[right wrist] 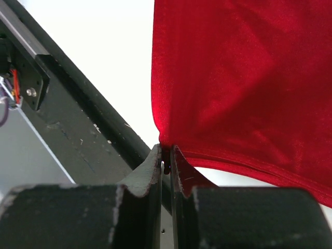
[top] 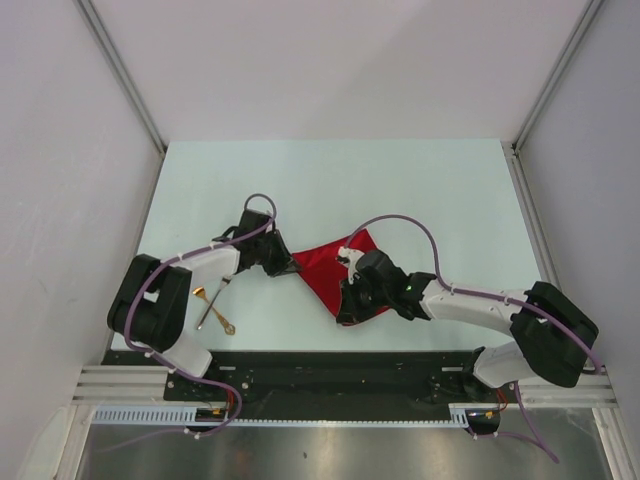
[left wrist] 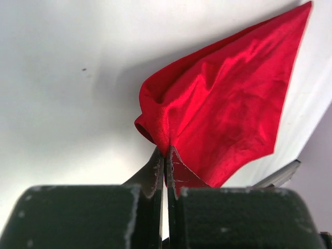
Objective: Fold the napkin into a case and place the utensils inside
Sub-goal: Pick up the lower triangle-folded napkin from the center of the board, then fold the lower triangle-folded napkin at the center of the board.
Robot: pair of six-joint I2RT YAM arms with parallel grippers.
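Pinching napkin (top: 328, 265): left gripper (left wrist: 166, 157), right gripper (right wrist: 166, 155); utensils (top: 214, 307) apart, maybe two.

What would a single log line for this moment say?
left jaws: shut on napkin | right jaws: shut on napkin | utensils: on table, left of napkin | step: folding

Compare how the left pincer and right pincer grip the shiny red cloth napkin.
The left pincer pinches the shiny red cloth napkin's left corner; the right pincer pinches its near corner. Cloth bunches at the left pincer but lies smoother at the right pincer. Both are shut on it.
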